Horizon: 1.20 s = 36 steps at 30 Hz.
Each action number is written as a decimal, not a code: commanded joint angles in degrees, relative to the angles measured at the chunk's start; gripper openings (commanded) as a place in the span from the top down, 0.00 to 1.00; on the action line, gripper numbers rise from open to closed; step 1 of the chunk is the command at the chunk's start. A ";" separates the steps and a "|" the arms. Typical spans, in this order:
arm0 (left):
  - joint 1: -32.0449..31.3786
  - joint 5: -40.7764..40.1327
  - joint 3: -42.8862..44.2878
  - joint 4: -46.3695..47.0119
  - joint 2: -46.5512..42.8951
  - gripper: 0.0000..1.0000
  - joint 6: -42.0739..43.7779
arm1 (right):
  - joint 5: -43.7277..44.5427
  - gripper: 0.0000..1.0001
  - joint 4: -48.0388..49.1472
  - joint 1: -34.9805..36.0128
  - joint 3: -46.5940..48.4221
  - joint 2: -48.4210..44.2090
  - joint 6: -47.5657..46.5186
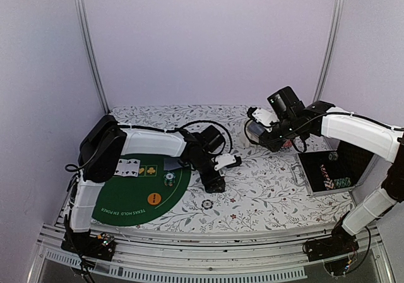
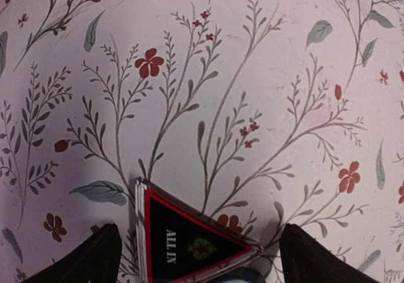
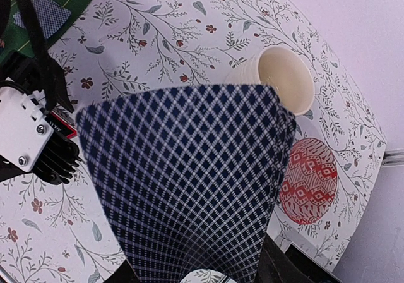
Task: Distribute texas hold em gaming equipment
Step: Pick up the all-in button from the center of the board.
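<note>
My left claw (image 2: 203, 261) spread open around the triangular ALL IN marker (image 2: 189, 245) on floral cloth (image 2: 265, 74) — my right claw (image 1: 260, 130) clenches diamond-backed playing cards (image 3: 189, 182).

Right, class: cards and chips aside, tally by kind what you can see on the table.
Green mat: 1
Orange disc: 1
Triangular marker: 1
Cream mug: 1
Red-patterned dish: 1
Black case: 1
Total: 6
</note>
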 commanded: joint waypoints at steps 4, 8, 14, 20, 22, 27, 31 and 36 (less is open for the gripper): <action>-0.71 0.59 -1.51 -6.57 -0.05 0.17 0.40 | -0.85 0.54 0.11 -0.41 0.29 -1.33 0.67; -0.79 -0.46 -0.07 -6.39 1.39 0.26 -0.38 | -0.84 0.54 0.05 -0.42 0.18 -1.47 0.62; -0.80 -2.06 0.47 -5.95 2.07 0.43 -0.74 | -0.81 0.54 -0.07 -0.39 0.02 -1.68 0.58; -0.89 -1.30 0.32 -4.57 0.95 0.56 -0.92 | -0.73 0.54 -0.05 -0.42 0.23 -1.36 0.48; -0.89 -1.00 -0.07 -3.80 0.32 0.61 -1.24 | -0.80 0.54 -0.06 -0.37 0.32 -1.27 0.50; -0.89 -1.03 -0.25 -1.92 -2.52 0.76 -2.58 | -0.65 0.54 -0.18 -0.42 0.33 -1.42 0.50; -0.72 -0.21 -1.21 1.50 -6.79 0.82 -3.59 | -0.51 0.54 -0.20 -0.43 0.33 -1.32 0.59; -0.21 -0.03 -2.24 2.35 -11.27 0.84 -5.03 | -0.58 0.54 -0.28 -0.42 0.37 -1.42 0.70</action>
